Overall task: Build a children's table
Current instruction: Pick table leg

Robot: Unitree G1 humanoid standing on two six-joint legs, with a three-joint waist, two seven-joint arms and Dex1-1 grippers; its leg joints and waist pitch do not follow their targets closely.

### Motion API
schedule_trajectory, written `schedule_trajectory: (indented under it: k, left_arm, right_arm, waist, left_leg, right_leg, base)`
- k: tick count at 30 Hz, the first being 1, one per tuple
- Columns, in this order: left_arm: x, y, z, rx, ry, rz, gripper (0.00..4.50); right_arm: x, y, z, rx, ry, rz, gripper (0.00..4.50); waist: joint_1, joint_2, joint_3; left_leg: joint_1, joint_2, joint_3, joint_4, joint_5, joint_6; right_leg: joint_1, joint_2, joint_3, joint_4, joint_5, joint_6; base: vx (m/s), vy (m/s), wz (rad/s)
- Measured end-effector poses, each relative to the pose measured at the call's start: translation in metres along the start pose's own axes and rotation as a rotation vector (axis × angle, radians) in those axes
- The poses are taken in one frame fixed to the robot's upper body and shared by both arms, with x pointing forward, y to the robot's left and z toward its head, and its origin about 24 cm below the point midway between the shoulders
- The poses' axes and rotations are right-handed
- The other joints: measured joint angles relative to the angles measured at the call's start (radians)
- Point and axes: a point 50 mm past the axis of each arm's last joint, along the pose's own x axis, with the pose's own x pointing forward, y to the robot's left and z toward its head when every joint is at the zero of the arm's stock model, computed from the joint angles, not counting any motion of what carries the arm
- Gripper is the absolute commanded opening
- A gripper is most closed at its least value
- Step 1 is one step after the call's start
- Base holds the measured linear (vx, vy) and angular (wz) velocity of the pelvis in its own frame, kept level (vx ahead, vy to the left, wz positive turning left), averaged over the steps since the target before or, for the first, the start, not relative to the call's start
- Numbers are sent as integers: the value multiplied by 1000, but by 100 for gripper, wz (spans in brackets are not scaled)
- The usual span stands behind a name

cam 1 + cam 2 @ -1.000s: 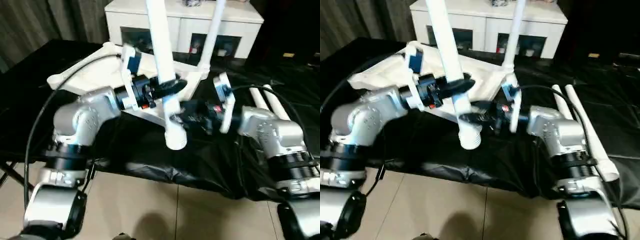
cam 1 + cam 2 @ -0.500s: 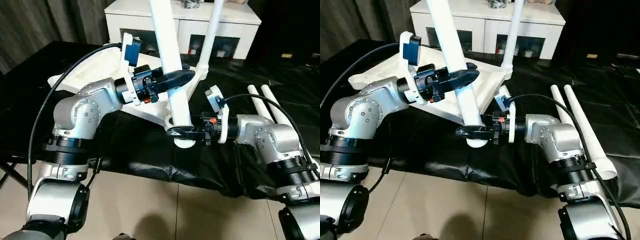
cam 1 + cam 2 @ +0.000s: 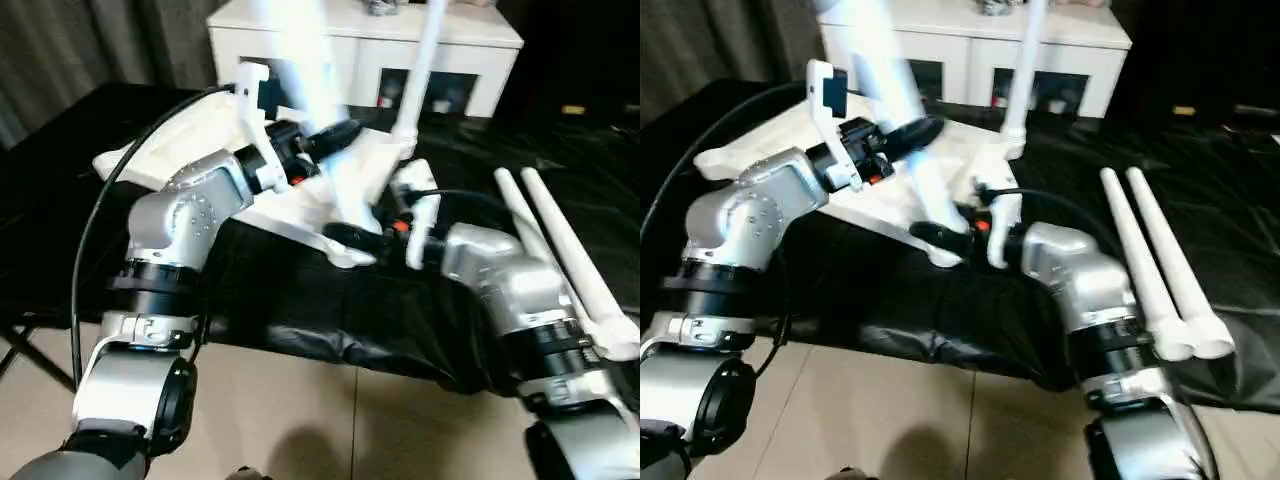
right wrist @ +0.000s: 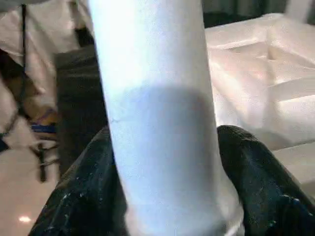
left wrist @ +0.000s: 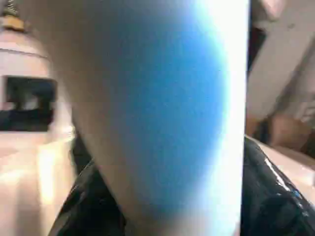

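Note:
The white tabletop lies underside up on a black-covered surface. One white leg stands upright in its far corner. Both grippers hold a second leg, tilted, with its lower end at the tabletop's near corner. My left gripper is shut on the leg's middle, and the left wrist view shows the tube between its black fingers. My right gripper is shut on the leg's lower end. Whether that end sits in a socket is hidden.
Two spare legs lie side by side on the black cloth at the right. A white cabinet with glass doors stands behind the tabletop. Tiled floor lies in front of the cloth's near edge.
The held leg's lower end has moved from in front of the tabletop back to its near corner. My right gripper came in and closed around that end.

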Motion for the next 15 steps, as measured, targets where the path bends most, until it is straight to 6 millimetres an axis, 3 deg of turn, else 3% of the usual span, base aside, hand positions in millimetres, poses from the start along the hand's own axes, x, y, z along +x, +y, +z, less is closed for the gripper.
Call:
schedule_trajectory:
  k: [9,10,15]
  left_arm:
    - [13,1,-15,25,-57,266,300]
    - [14,1,-16,14,-62,287,272]
    - [16,-1,-19,-56,-104,330,245]
  right_arm:
    - [25,13,-2,-109,-51,-239,263]
    - [28,14,-2,-107,-62,-257,263]
    - [33,17,-3,-116,-75,-299,263]
  waist:
    - [-1,3,1]
    - [-2,3,2]
    - [-1,3,2]
  left_leg:
    - [-2,0,0,0,0,0]
    - [-2,0,0,-1,0,0]
    - [-2,0,0,-1,0,0]
  right_leg:
    - [-1,0,0,-3,0,0]
    - [-1,0,0,-3,0,0]
    - [0,0,0,-4,0,0]
  base:
    - [0,0,0]
    - [0,0,0]
    - [0,0,0]
